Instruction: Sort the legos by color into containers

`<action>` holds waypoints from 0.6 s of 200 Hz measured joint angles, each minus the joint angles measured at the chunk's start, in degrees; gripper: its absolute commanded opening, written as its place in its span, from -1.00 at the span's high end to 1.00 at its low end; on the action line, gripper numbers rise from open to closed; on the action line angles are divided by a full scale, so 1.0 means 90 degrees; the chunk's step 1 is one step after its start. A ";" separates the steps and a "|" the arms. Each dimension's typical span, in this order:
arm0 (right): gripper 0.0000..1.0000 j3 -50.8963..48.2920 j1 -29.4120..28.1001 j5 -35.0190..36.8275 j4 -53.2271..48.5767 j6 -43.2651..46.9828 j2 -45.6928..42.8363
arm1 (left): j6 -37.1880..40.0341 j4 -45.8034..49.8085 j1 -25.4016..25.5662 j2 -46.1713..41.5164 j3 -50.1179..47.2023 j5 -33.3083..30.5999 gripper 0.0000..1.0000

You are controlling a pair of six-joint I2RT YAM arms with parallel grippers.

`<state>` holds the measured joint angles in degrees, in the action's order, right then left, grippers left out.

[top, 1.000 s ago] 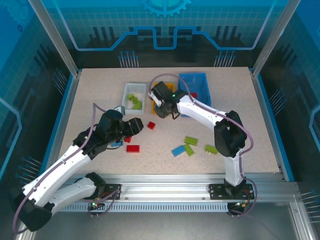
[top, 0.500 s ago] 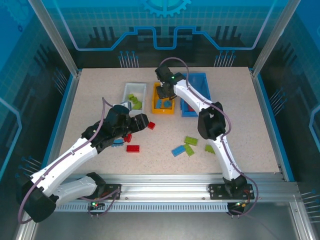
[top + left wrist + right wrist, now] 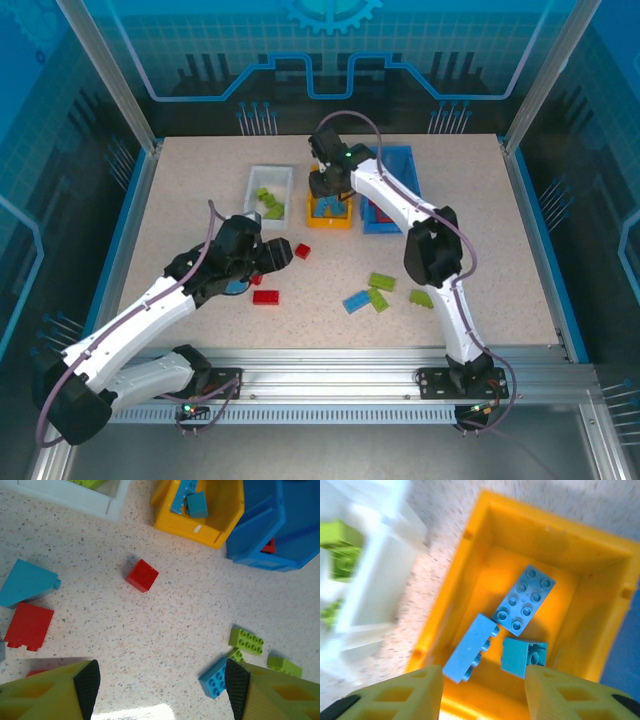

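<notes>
Sorting looks to be partway done. The white bin (image 3: 270, 169) at the far left holds several green bricks (image 3: 268, 203). The orange bin (image 3: 485, 540) just right of it holds three light blue bricks (image 3: 525, 604). The blue bin (image 3: 290, 510), right again, shows a red piece (image 3: 268, 545) inside, though most of its floor is hidden.

About eight pieces are left loose on the table (image 3: 190, 190):
- Red: a red cube (image 3: 142, 575) near the middle and a flat red brick (image 3: 28, 626) nearer and to the left.
- Blue: a light blue wedge (image 3: 27, 582) beside the flat red brick and a blue brick (image 3: 215, 677) near the middle.
- Green: three loose green pieces (image 3: 382, 281) just right of the blue brick.

So each colour has pieces waiting, and I judge the job a little over half finished.

The right gripper (image 3: 484, 680) hangs over the orange bin with its fingers partly open and nothing between them. The three light blue bricks lie on the bin floor directly below, clear of the fingers.

The left gripper (image 3: 161, 685) is also partly open and empty, well above the table left of centre. The red cube sits just to its right in the overhead view. In its own camera the cube is ahead of the fingers, close to the centre line and not yet between them. The flat red brick and the wedge lie off to its left side, and the blue and green pieces off to its right.
</notes>
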<state>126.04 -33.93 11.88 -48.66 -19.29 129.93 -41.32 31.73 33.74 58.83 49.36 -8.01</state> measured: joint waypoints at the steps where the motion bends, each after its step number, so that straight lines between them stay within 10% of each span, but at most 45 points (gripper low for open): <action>1: 0.08 -0.0019 -0.0005 0.0002 0.0015 -0.0002 -0.0027 | 0.0010 0.0005 0.0002 0.0000 0.0000 -0.0002 -0.42; 57: 0.07 -0.2997 -0.0459 0.0299 0.1333 -0.0194 -0.3449 | 0.0680 0.0063 0.0534 0.0631 0.0053 0.0362 -0.43; 120: -0.24 -0.7512 -0.0685 0.0457 0.1766 -0.1246 -0.7956 | 0.2676 -0.0415 0.2429 0.3898 0.2115 0.0600 -0.51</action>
<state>58.43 -40.10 15.99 -32.77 -30.50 58.33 -17.23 27.99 55.59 93.91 68.40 -2.61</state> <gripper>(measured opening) 0.584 0.752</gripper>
